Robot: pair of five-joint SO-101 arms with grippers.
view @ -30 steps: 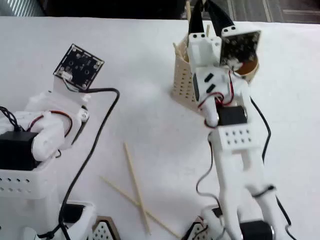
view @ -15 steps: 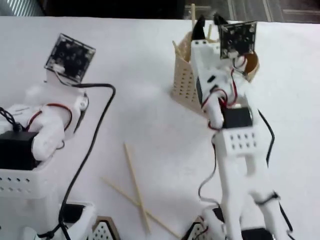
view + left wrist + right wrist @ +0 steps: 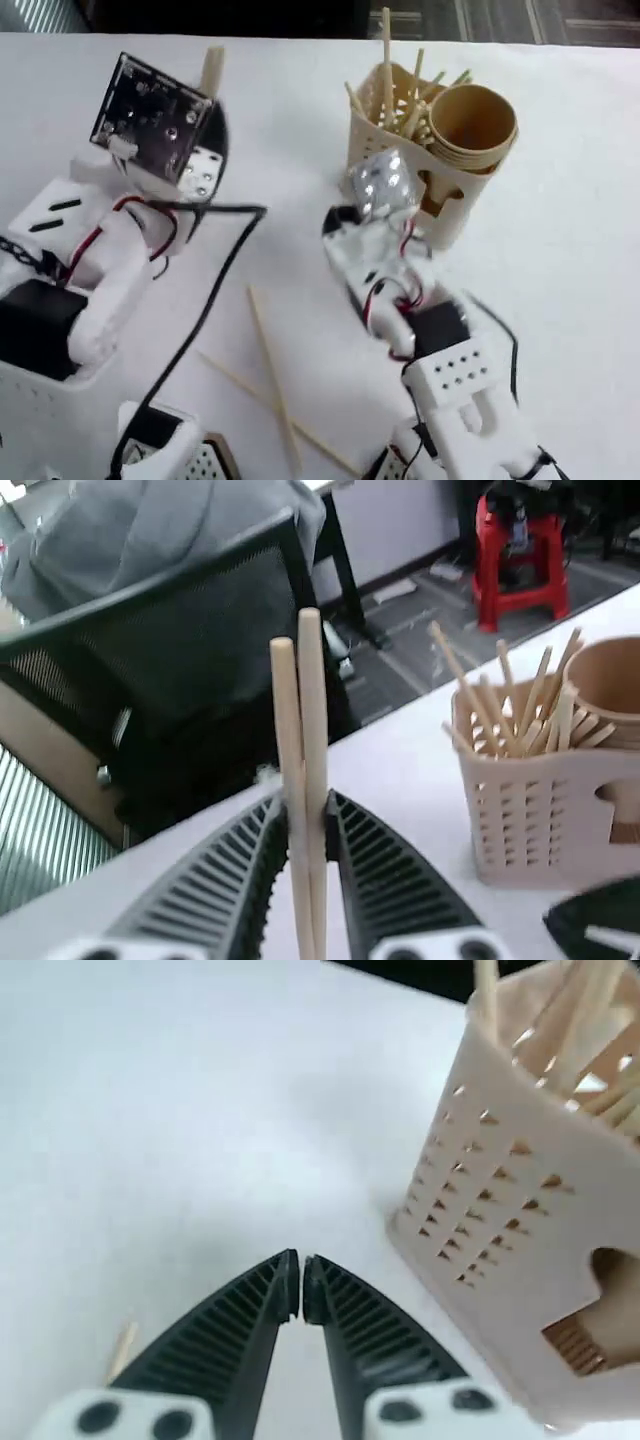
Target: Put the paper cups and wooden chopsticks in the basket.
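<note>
White desk [image 3: 300, 120] carries the basket [image 3: 450, 215] far right of centre with paper cups [image 3: 470, 120] inside; the left tool [image 3: 307, 805], far left, pinches two light, stiff, probably slippery wooden chopsticks [image 3: 300, 710] side by side, the right tool [image 3: 300, 1285] is pressed together empty, and the loose chopsticks [image 3: 268, 370] lying near want a mid-shaft grip.

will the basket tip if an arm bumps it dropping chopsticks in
Possibly. The basket looks like thin perforated plastic, so it is probably light and easy to shove. The paper cups and chopsticks inside poke above its rim, so a high knock may tilt it.
</note>
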